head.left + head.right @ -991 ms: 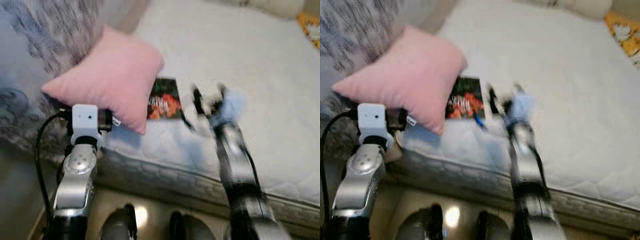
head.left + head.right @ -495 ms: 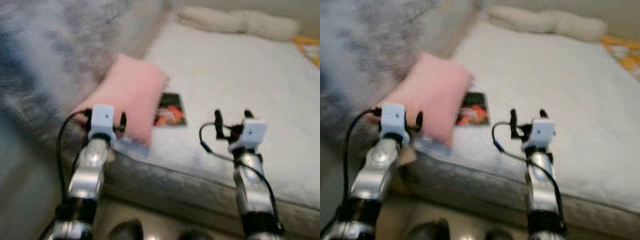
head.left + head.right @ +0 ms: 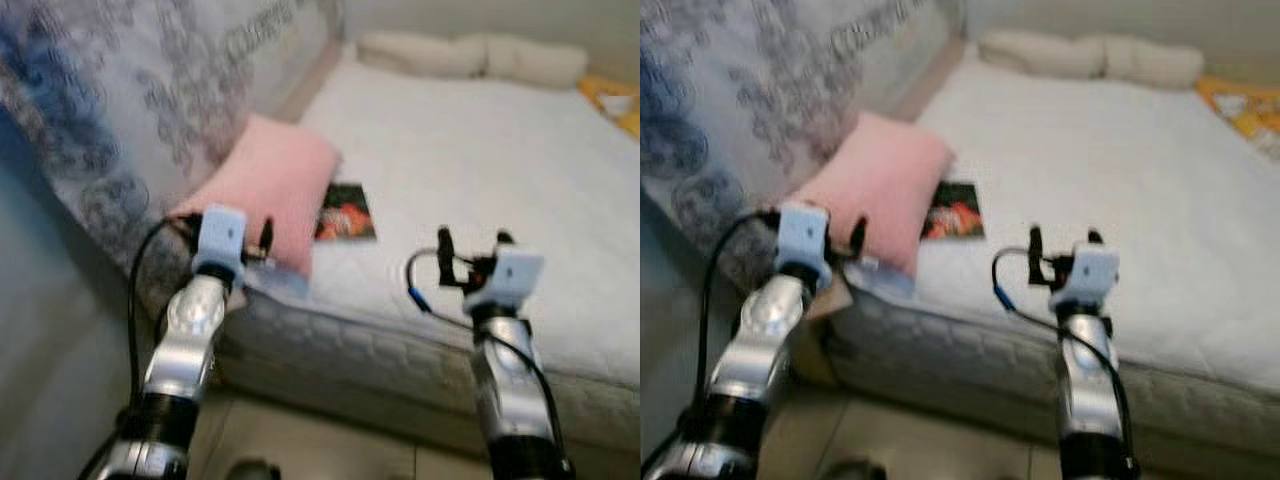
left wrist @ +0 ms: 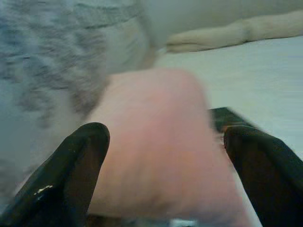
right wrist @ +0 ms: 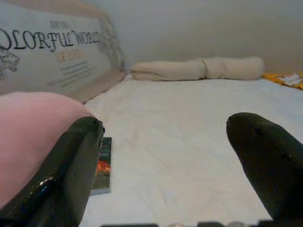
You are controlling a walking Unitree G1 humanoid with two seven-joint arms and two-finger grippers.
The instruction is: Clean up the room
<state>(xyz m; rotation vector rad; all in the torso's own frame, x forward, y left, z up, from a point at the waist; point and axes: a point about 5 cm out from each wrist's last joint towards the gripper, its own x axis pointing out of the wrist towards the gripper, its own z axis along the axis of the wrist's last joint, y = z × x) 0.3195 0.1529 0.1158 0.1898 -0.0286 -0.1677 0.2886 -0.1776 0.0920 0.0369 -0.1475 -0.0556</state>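
Note:
A pink pillow (image 3: 278,188) lies at the near left corner of the white mattress (image 3: 480,170), leaning toward a patterned fabric. A small dark book (image 3: 345,212) with a red and orange cover lies flat right beside it. My left gripper (image 3: 256,240) is at the pillow's near edge; in the left wrist view its fingers (image 4: 71,170) stand wide open with the pillow (image 4: 156,142) just ahead of them. My right gripper (image 3: 472,243) hovers open over the mattress's near edge, to the right of the book (image 5: 103,165), holding nothing.
A rolled beige bedding bundle (image 3: 470,55) lies across the far end of the mattress. An orange-yellow cloth (image 3: 615,95) sits at the far right. A grey and blue patterned fabric (image 3: 110,100) rises along the left side. Pale floor (image 3: 330,450) shows below the mattress edge.
The whole view has pulled back and tilted up, so the camera moved. My right gripper has drawn away from the book toward the mattress's near edge. The pillow still lies beside the book.

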